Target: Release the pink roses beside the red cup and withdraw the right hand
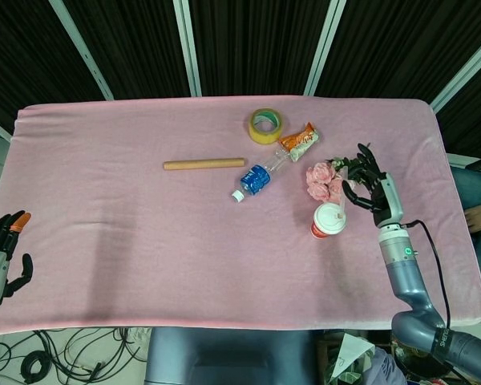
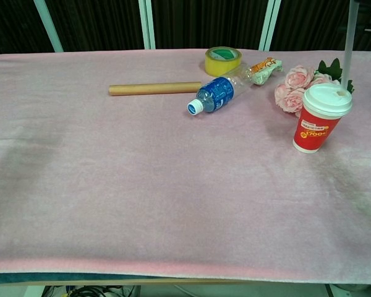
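Pink roses (image 1: pixel 324 181) lying on the pink table (image 1: pixel 144 241) just behind the red cup (image 1: pixel 328 220), right hand (image 1: pixel 373 186) well above them, not gripping them, left hand (image 1: pixel 2 255) loose off the table corner

right hand (image 1: pixel 374 186) reaches in from the lower right on a raised forearm, dark fingers (image 1: pixel 354 192) curled. left hand (image 1: pixel 2 257) hangs off the left edge, fingers apart, holding nothing.
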Motion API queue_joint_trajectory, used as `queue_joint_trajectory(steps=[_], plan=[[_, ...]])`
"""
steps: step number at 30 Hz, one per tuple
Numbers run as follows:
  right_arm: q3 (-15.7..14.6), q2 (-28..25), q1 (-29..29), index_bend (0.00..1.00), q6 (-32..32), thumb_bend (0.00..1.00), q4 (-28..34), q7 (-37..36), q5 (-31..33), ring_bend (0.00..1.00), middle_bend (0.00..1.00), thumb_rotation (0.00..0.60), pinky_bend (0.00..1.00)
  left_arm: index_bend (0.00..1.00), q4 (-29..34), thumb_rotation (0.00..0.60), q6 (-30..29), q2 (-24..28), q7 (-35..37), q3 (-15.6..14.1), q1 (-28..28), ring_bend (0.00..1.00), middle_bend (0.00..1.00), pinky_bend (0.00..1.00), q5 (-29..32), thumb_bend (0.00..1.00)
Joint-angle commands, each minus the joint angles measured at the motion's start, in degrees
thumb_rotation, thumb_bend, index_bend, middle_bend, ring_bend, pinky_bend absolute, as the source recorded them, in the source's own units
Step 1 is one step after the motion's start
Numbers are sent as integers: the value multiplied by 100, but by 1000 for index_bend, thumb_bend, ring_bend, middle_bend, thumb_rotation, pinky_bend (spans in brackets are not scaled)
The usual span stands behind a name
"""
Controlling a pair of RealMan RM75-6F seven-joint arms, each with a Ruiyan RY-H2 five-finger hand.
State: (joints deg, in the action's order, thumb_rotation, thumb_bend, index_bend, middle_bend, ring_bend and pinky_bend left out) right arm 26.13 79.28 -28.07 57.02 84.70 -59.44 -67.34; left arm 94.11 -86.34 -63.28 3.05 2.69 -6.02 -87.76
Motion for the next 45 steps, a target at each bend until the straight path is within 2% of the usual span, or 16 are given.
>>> queue_joint_trajectory(steps=[1, 20, 42, 43, 45], plan=[[-7, 9, 4, 672, -6, 351, -17, -27, -12, 39, 21, 600, 208, 47, -3, 600, 1, 0, -2, -2, 1, 0, 38, 0, 0, 655], [-58, 143, 0, 673, -14, 350, -172, -223, -114, 38, 22, 600, 209, 47, -15, 600, 13, -2, -5, 4, -7, 0, 38, 0, 12, 655], [-276, 299, 108, 672, 20, 337, -471, -560, -340, 38, 21, 600, 209, 47, -10, 600, 20, 5, -13, 4, -6, 0, 38, 0, 25, 655], [-287, 306, 108, 664, 21, 327, -489, -565, -352, 38, 21, 600, 209, 47, -10, 600, 22, 5, -14, 5, -7, 0, 38, 0, 26, 655], [-321, 301, 111, 582, 22, 285, -514, -564, -403, 38, 20, 600, 208, 47, -10, 600, 25, 3, -17, 3, -9, 0, 38, 0, 25, 655]])
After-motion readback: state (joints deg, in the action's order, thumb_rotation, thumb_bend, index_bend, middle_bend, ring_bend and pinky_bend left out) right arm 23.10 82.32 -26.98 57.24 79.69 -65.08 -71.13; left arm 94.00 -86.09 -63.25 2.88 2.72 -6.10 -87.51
